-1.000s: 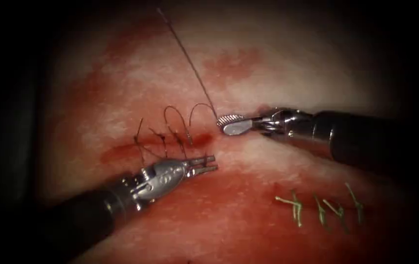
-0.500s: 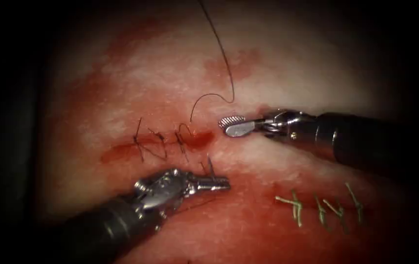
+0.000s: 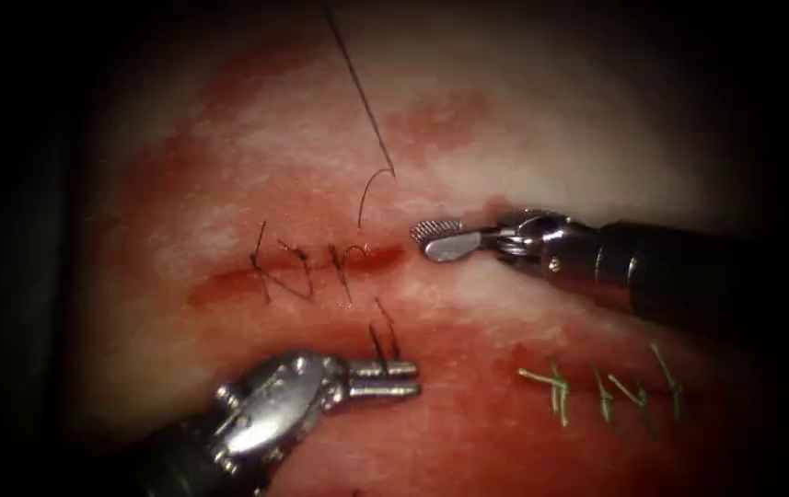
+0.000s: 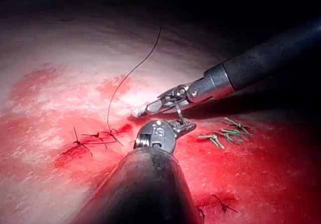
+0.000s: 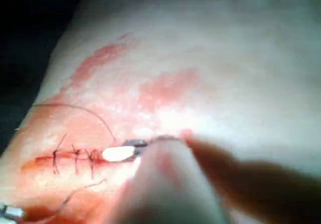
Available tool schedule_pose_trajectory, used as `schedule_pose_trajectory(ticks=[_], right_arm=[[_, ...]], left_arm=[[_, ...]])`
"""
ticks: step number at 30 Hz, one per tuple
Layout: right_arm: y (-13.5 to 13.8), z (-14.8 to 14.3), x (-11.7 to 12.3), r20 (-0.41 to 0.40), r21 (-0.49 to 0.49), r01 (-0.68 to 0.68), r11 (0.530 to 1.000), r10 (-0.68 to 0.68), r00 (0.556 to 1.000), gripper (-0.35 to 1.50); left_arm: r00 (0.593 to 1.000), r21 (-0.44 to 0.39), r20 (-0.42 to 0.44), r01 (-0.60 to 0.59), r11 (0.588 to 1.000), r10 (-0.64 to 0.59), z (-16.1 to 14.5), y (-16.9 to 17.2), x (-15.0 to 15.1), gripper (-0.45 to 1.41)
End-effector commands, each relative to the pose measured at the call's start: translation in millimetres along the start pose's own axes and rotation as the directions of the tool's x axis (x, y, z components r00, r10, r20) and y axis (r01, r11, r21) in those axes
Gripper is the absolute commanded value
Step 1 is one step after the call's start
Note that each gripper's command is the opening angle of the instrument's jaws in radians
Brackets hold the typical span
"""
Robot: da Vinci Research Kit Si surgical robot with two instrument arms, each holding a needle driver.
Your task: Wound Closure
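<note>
Left pincer (image 3: pixel 410 379) grips thread (image 3: pixel 382 339) (green stitches (image 4: pixel 223 133) beside).

Pale tissue (image 3: pixel 551 138) is blotched with red fluid (image 3: pixel 431 120); dark thread (image 3: pixel 362 92) and green cut ends of thread (image 3: pixel 601 387) are seen.

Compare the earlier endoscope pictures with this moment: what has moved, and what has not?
The left tool moved down, away from the cut, its shut jaws holding the thread. The loops above the cut drew in, leaving one small arc. The right tool stayed at the cut's right end, jaws open, holding nothing. The green stitches stayed as they were.
</note>
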Motion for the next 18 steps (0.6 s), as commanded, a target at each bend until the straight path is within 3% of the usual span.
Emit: schedule_pose_trajectory(ticks=[1, 5, 6, 7, 8, 9, 14, 18], right_arm=[[-0.2, 0.8, -1.0, 0.004, 0.005, 0.06, 0.998, -0.06, 0.998, 0.99], [-1.3, 1.2, -2.1, 0.034, -0.024, 0.338, 0.941, -0.337, 0.941, 0.64], [-1.7, 1.4, -2.5, 0.046, -0.022, 0.49, 0.872, -0.488, 0.871, 0.56], [-1.9, 1.7, -2.6, 0.048, -0.016, 0.54, 0.842, -0.538, 0.841, 0.67], [-2.1, 2.2, -2.6, 0.05, 0.011, 0.538, 0.843, -0.538, 0.842, 1.08], [-2.2, 2.4, -2.7, 0.049, 0.01, 0.543, 0.84, -0.543, 0.838, 1.16], [-3.4, 4.4, -3.8, 0.126, 0.004, 0.652, 0.758, -0.647, 0.752, 1.09], [-3.7, 5.4, -4.5, 0.175, 0.003, 0.678, 0.735, -0.668, 0.724, 1.03]], left_arm=[[0.998, 0.008, 0.013, -0.061, 0.998, 0.061, 0.2, -0.3, 0.4, -0.45], [0.979, 0.044, 0.051, -0.202, 0.978, 0.199, -1.0, 0.4, 2.3, -0.45], [0.963, 0.065, 0.076, -0.265, 0.962, 0.26, -1.7, 0.7, 3.3, -0.45], [0.939, 0.102, 0.121, -0.334, 0.937, 0.321, -2.5, 0.9, 4.3, -0.45], [0.925, 0.123, 0.152, -0.368, 0.922, 0.349, -3.3, 1.2, 5.3, -0.45], [0.92, 0.131, 0.164, -0.377, 0.917, 0.355, -3.7, 1.5, 5.7, -0.45], [0.91, 0.149, 0.182, -0.4, 0.904, 0.372, -5.0, 3.1, 7.3, -0.45], [0.91, 0.149, 0.182, -0.4, 0.904, 0.372, -5.0, 3.7, 7.6, -0.45]])
